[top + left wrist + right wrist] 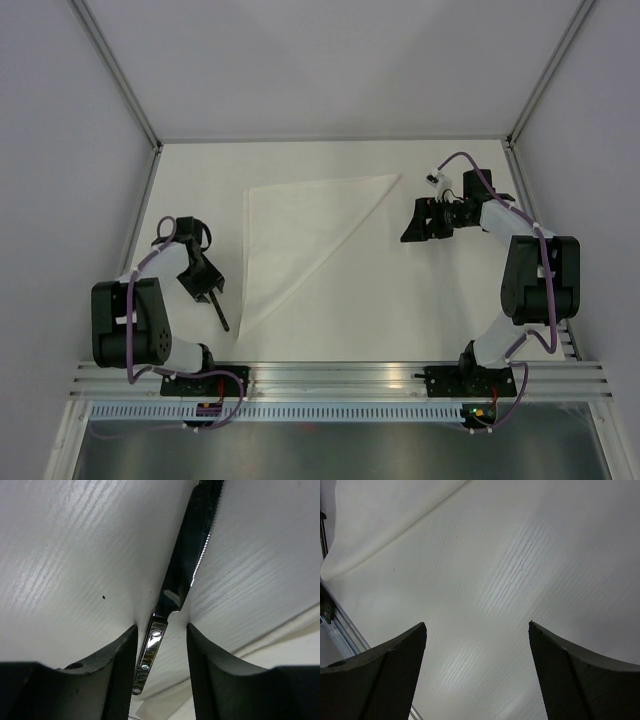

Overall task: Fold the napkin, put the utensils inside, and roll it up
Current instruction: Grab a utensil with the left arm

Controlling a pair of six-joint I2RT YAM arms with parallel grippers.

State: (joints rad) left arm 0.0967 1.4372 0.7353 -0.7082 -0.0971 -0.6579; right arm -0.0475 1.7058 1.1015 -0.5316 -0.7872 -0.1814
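The napkin (300, 235) lies folded into a white triangle in the middle of the table; its edge also shows in the left wrist view (300, 640) and the right wrist view (380, 520). One of the utensils, a dark-bladed knife (218, 312) with a shiny riveted handle (150, 650), lies on the table left of the napkin. My left gripper (207, 288) (161, 626) straddles the handle, open; the handle sits close by the left finger with a clear gap on the right. My right gripper (412, 228) (477, 624) hovers right of the napkin, open and empty.
An aluminium rail (340, 375) carrying both arm bases runs along the near edge, and shows at the left of the right wrist view (340, 625). Grey walls enclose the table on the left, the back and the right.
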